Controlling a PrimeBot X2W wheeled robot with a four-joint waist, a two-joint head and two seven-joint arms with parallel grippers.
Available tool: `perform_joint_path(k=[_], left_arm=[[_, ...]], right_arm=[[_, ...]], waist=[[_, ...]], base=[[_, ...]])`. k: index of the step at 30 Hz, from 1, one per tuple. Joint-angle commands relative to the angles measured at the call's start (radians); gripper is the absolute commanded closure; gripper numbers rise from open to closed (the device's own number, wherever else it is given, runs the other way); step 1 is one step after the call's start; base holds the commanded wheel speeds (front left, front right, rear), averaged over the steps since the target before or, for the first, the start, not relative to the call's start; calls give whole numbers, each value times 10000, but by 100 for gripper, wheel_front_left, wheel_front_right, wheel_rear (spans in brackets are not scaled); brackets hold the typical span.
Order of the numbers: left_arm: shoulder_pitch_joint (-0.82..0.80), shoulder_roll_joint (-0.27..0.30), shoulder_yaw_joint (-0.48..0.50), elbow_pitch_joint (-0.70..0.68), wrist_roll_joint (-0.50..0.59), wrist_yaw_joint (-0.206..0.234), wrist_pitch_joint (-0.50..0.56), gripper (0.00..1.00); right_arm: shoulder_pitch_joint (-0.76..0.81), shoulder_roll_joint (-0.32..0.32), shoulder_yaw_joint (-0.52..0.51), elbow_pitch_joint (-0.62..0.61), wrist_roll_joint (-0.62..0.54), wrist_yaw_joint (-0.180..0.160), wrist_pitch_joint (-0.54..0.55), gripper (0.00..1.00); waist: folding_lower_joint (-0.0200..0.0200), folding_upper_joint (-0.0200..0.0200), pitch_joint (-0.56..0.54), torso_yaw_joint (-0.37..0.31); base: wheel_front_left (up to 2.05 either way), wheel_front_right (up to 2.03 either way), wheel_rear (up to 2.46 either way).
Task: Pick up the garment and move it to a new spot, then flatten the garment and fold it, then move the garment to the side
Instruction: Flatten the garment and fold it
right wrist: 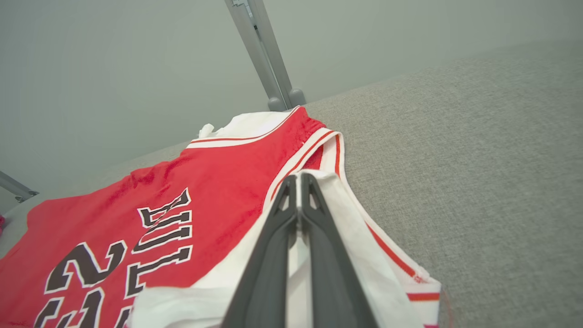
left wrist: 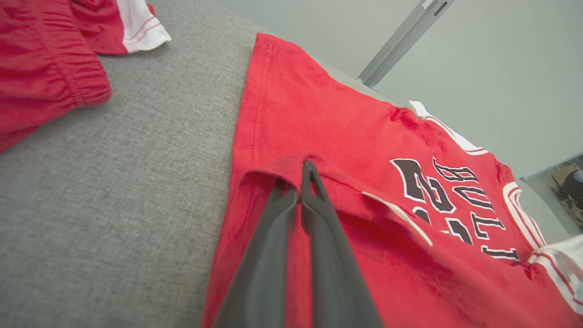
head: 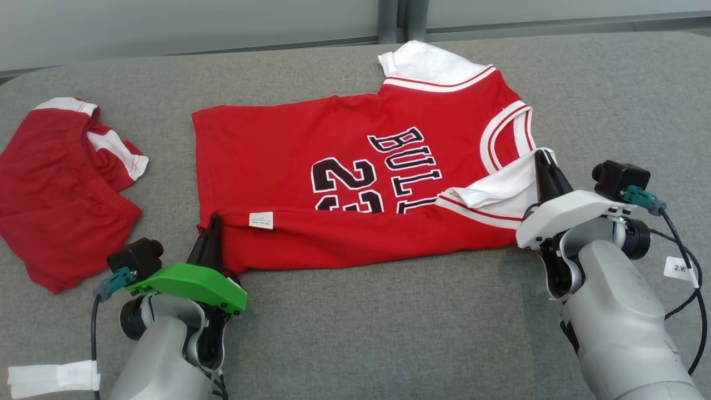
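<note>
The garment (head: 333,161) is a red basketball jersey with white trim and black lettering, spread across the grey surface with its near long edge turned over onto itself. My left gripper (head: 214,222) is shut on the folded hem corner at the jersey's lower left; the left wrist view shows red cloth pinched between the dark fingers (left wrist: 303,173). My right gripper (head: 541,158) is shut on the white sleeve fold at the jersey's right end, and the right wrist view has white fabric (right wrist: 337,218) caught between the fingertips (right wrist: 298,180).
Crumpled red shorts (head: 61,183) with white trim lie at the left of the grey padded surface (head: 389,333). A pale wall and a metal post (head: 397,19) stand behind the far edge. Bare surface stretches in front of the jersey and to its right.
</note>
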Motion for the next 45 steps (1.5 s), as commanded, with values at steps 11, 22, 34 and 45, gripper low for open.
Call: perform_joint_path(k=[11, 22, 34, 45], left_arm=[[-834, 172, -400, 762, -202, -44, -220, 18], [-336, 437, -455, -60, -49, -46, -352, 0], [1343, 612, -148, -1281, 430, 197, -324, 0], [2453, 468, -58, -1674, -221, 851, 822, 0]], right_arm=[[-1417, -34, 81, 1904, -111, 2, -169, 71], [-2335, -46, -600, 2211, -528, 1, -159, 0], [-975, -58, -402, -309, -812, 1, -159, 0], [1501, -39, -609, -3060, -712, 1, -160, 0]], waist=[[0, 39, 275, 52], [0, 39, 291, 202], [0, 39, -157, 128], [0, 39, -628, -137]], base=[[0, 0, 0], [0, 0, 0], [0, 0, 0], [0, 0, 0]])
